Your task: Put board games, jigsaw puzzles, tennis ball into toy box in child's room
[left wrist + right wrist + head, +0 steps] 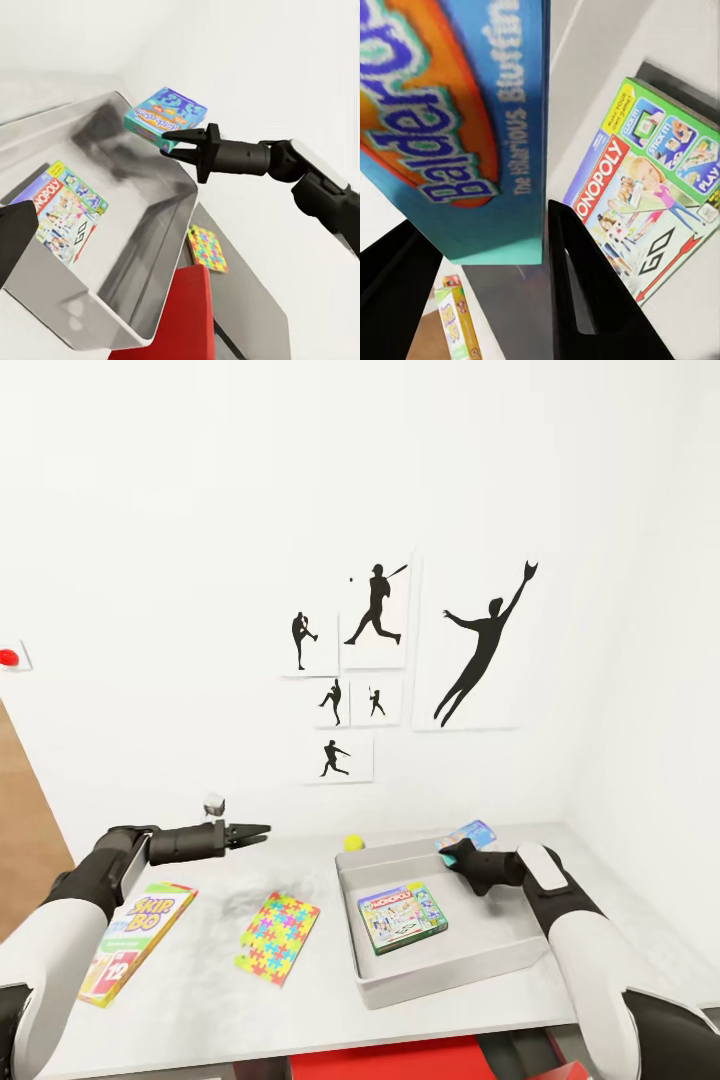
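The grey toy box [455, 972] [154, 247] stands on the right part of the light-grey table [210, 1000]. A pale-green Monopoly board game [402, 919] [60, 211] [649, 191] lies flat inside it. My right gripper [456, 857] [172, 142] [484, 225] is shut on the small blue board game [467, 836] [165, 112] [442, 127], held above the box's far right corner. The Skip-Bo board game [135, 940] [456, 322] and one jigsaw puzzle [278, 937] lie left of the box. The jigsaw puzzle [206, 248] lies just outside its wall. The tennis ball [353, 842] rests behind the box. My left gripper [258, 830] hovers open, holding nothing.
White walls close the table in at the back and right, with black sports-silhouette pictures [380, 660] above it. A red object [400, 1058] [176, 319] sits below the table's front edge. Wood panelling [25, 830] stands at the left.
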Robot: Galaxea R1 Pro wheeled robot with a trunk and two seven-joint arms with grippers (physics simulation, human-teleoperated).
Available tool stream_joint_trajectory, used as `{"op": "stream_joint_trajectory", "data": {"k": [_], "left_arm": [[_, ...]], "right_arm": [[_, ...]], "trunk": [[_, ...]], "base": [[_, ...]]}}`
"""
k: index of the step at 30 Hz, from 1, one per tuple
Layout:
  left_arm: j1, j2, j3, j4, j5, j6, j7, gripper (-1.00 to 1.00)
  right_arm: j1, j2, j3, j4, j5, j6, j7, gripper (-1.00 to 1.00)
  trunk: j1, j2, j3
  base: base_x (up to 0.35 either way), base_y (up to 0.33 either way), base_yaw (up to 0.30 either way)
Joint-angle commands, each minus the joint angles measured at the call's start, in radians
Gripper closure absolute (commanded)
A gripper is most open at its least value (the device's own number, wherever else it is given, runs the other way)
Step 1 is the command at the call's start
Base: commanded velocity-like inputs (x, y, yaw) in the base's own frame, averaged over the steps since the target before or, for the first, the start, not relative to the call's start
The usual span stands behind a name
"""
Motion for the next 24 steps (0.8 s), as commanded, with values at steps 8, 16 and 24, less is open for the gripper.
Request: {"op": "stream_joint_trajectory", "data": {"k": [8, 16, 24], "left_arm": [[0.001, 0.023, 0.004, -0.004, 0.021, 0.016, -0.120, -1.00], [0.001, 0.026, 0.005, -0.005, 0.021, 0.014, -0.120, -1.00], [0.001, 0.026, 0.005, -0.004, 0.019, 0.011, -0.120, -1.00]], "right_arm": [[0.000, 0.000, -0.005, 0.000, -0.014, 0.005, -0.006, 1.00], [0.000, 0.001, -0.034, 0.003, -0.014, 0.005, -0.007, 1.00], [0.000, 0.001, -0.044, 0.005, -0.014, 0.005, -0.011, 1.00]], "trunk": [[0.000, -0.001, -0.004], [0.000, -0.001, -0.016], [0.000, -0.001, -0.029]], "base": [[0.000, 0.000, 0.000], [0.000, 0.000, 0.000], [0.000, 0.000, 0.000]]}}
